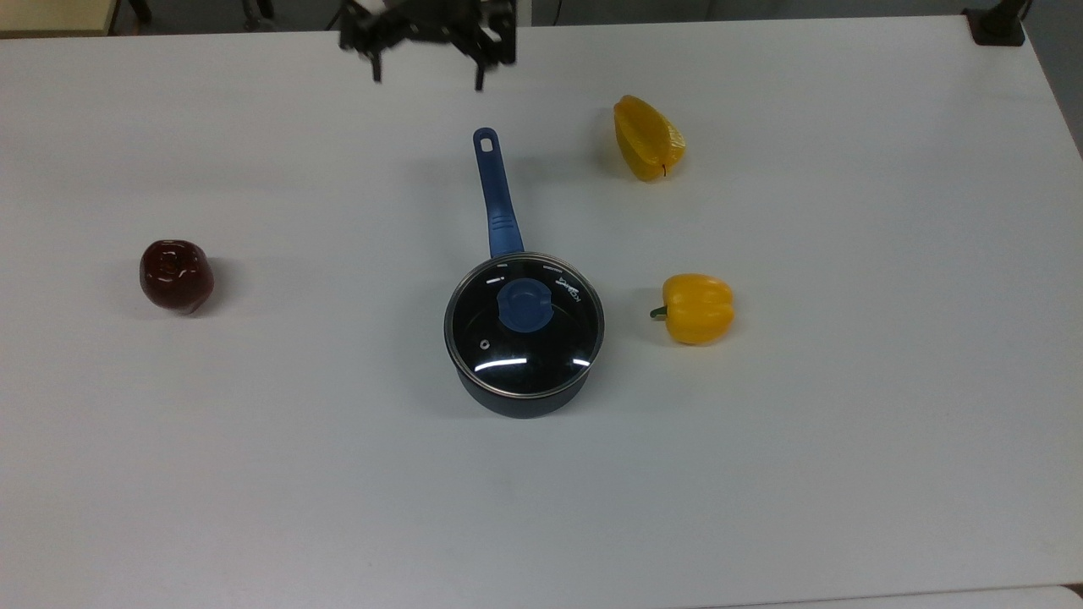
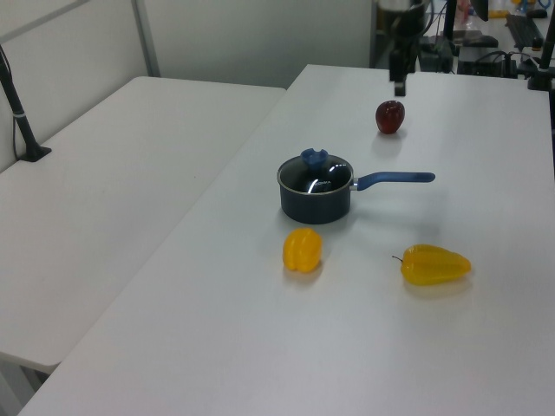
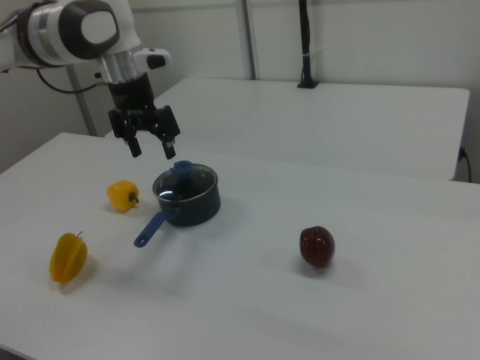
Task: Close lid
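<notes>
The round glass lid [image 1: 526, 351] with its blue knob [image 1: 525, 305] lies flat on the black saucepan [image 1: 518, 403], its metal rim matching the pot's rim. The pan's long blue handle [image 1: 495, 194] points toward the top view's top. The lid [image 2: 317, 178] and the lid [image 3: 184, 182] look seated in the left and right views too. My gripper [image 1: 427, 74] hangs open and holding nothing, high above the table and well beyond the handle's end. In the right view the gripper [image 3: 154, 151] hovers up and left of the pot, fingers spread.
A yellow pepper [image 1: 698, 308] sits just to the top view's right of the pot, and a second yellow pepper [image 1: 649, 138] lies farther back. A dark red apple-like fruit [image 1: 175, 275] rests at the top view's left. The white table [image 1: 846, 465] stretches wide around them.
</notes>
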Robot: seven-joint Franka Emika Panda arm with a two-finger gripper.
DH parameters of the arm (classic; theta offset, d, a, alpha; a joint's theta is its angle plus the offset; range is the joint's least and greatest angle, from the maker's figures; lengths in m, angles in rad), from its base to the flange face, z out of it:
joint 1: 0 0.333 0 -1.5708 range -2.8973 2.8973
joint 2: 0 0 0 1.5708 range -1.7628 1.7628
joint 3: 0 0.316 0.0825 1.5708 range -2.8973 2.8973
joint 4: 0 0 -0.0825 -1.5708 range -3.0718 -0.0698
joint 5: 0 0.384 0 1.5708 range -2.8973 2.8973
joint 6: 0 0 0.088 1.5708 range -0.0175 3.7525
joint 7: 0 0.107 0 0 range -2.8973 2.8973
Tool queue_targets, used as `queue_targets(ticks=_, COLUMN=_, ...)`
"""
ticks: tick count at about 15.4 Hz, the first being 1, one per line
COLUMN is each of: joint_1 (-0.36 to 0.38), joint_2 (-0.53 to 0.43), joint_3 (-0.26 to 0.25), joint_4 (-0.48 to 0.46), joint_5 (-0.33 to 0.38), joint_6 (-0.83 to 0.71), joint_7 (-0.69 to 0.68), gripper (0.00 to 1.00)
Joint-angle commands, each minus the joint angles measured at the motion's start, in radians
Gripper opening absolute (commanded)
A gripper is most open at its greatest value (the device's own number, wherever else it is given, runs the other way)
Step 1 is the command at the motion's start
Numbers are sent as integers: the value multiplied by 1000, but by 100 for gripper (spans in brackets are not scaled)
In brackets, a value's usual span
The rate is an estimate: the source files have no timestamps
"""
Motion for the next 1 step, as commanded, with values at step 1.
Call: queue_targets(ticks=1, joint_1=-13, joint_2=-84, joint_3=-5, joint_4=-86, joint_5=30, joint_6=11, joint_7=21, gripper=100)
